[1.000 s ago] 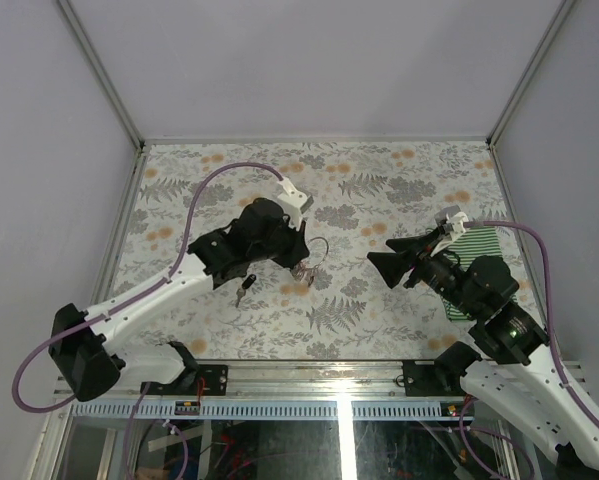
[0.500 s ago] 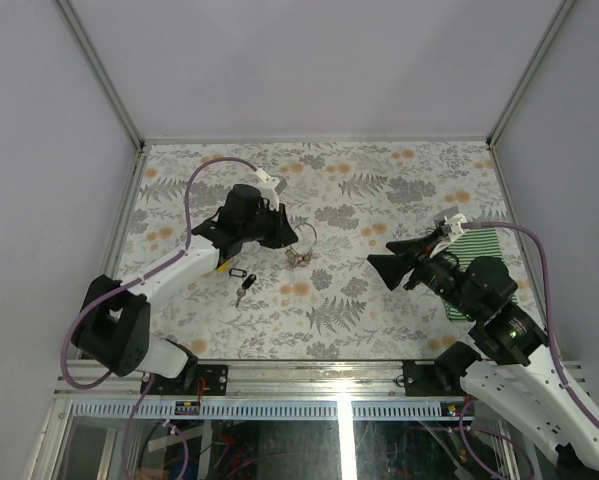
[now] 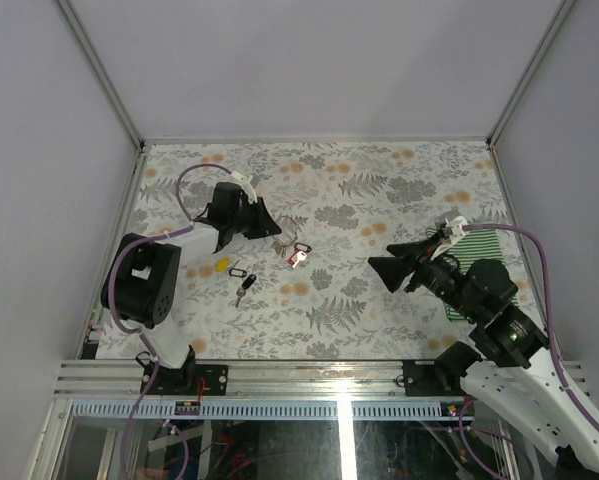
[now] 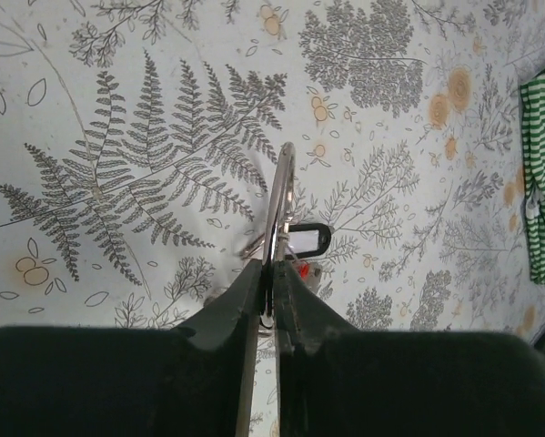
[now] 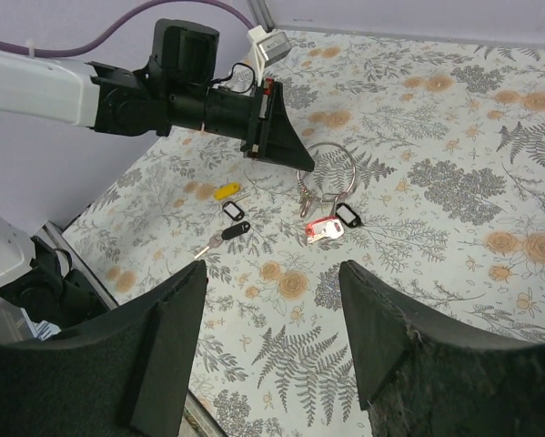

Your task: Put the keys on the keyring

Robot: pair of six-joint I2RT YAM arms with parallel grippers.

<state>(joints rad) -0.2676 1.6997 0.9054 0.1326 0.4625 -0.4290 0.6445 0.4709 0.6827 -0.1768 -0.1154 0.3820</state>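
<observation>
Left gripper [image 4: 272, 271], pinching the keyring [image 4: 282, 187], has swung it leftward and the red-tagged key [image 5: 322, 229] now trails just beside it, probably threaded on, while the right gripper [image 5: 272, 278] sits spread wide.

The top camera looks steeply down from above and behind both arm bases onto the whole floral worktop [image 3: 379, 180]. The left wrist camera sits close over it, sighting along the left gripper's [image 4: 272, 270] jaws at the keyring [image 4: 281, 196]. The right wrist camera looks from farther off, leftward across the worktop, and shares that keyring and the left arm [image 5: 45, 82] with the top view.
</observation>
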